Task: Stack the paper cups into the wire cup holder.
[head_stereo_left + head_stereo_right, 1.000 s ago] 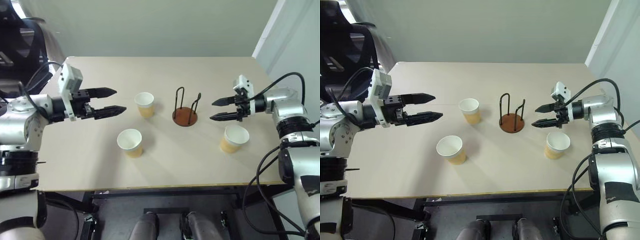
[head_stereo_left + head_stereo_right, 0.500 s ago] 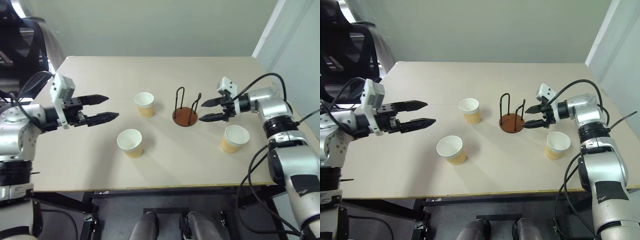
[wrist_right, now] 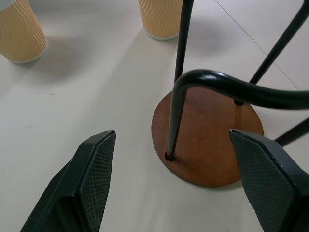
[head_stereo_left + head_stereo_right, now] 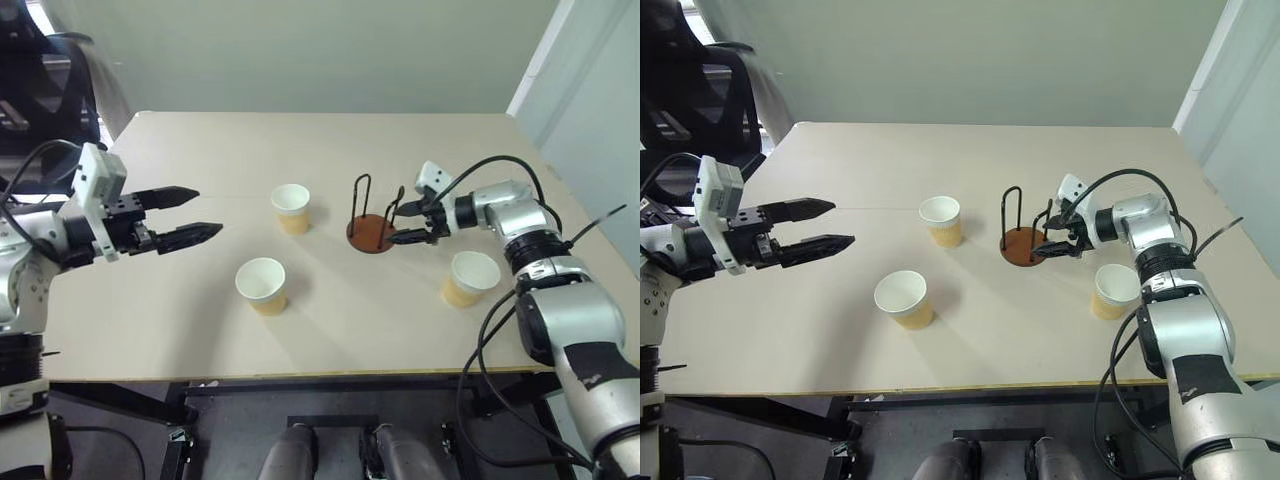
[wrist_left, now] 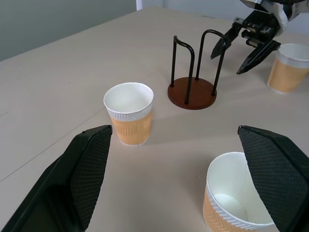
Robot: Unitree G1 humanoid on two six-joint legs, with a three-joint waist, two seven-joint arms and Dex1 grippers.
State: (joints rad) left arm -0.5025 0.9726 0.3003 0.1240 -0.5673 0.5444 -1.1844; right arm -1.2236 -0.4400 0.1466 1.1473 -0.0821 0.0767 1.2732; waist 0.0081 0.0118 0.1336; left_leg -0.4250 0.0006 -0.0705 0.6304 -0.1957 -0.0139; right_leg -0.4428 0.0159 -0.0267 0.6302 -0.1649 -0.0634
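Pretty even, bright light all over the beige rectangular tabletop (image 4: 330, 150), no glare. The tan paper cups (image 4: 262, 286) throw soft pale shadows to their right. Wrist shots stay sharp, only the black finger pads (image 3: 89, 188) up close look a bit soft.

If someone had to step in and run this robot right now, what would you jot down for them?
Left gripper: open, empty, hovering over the table's left side.
Right gripper: open, empty, right beside the wire cup holder, one wire loop between its fingers in the right wrist view.
Paper cups, all upright on the table, apart from each other: far cup left of the holder, near cup toward the front edge, right cup near the right arm.
Done: nothing; the holder is empty.
Left: all three cups still need stacking in the holder.
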